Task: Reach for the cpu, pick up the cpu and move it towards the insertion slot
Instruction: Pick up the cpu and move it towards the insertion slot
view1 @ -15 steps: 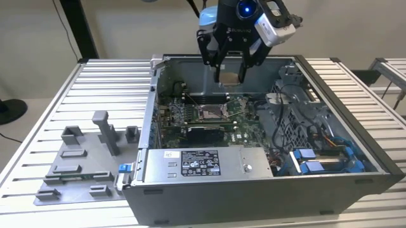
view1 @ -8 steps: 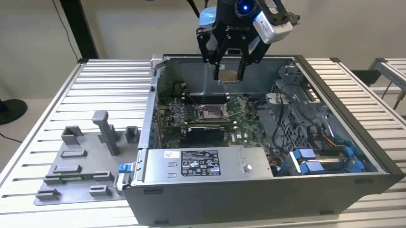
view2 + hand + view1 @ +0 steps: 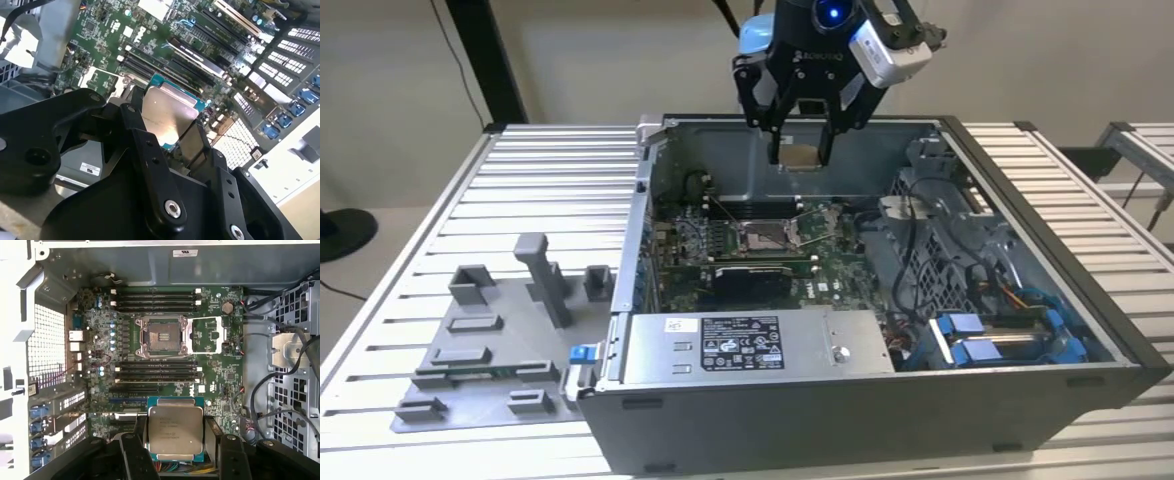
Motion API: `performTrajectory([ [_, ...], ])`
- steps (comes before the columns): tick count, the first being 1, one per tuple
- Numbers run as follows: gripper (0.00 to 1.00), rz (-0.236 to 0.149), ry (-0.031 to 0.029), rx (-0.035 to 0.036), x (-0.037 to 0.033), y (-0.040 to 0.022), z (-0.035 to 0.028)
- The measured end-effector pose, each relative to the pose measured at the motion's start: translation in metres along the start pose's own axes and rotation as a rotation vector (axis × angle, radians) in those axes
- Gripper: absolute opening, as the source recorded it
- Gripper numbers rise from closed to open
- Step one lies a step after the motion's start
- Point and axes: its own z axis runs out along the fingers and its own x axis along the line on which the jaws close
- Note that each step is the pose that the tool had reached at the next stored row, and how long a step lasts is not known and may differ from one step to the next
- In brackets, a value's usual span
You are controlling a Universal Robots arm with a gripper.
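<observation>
The claw [image 3: 175, 440] is clamped on the cpu [image 3: 176, 433], its two black fingers [image 3: 134, 450] pressing the chip's opposite edges so the flat metal face stays level and bare between them. In the second wrist view the same chip [image 3: 167, 117] sits between the finger bars [image 3: 145, 145], silver lid showing with a teal rim around it. Holding it by the edges looks deliberate, as a guess: the contact side is left untouched and the chip can go down flat.

Seen from the exterior view, the claw [image 3: 803, 150] hangs above the open computer case [image 3: 854, 400], with the chip [image 3: 802, 155] a small tan square at its tip, clear of everything under it (nothing touches it but the fingers).

Below and beyond the claw lies the green motherboard [image 3: 220, 375]. The insertion slot [image 3: 164, 336] is farther out on that board, a shiny square frame with a dark centre, its cover plate [image 3: 209, 335] swung open just beside it so the socket is free to receive the chip. Between the claw and the slot run the black memory slots [image 3: 157, 372]. The chip is lifted and on its way, but it is not yet over the socket.

Off to the exterior view's left, well away from the claw, the grey fixture tray [image 3: 494, 350] rests on the slatted table [image 3: 547, 190].
</observation>
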Motion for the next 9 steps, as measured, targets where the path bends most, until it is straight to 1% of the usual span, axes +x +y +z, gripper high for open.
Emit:
performTrajectory([
  [9, 0.0, 0.0, -0.0001, -0.0001, -0.0001, 0.0101, 0.001],
])
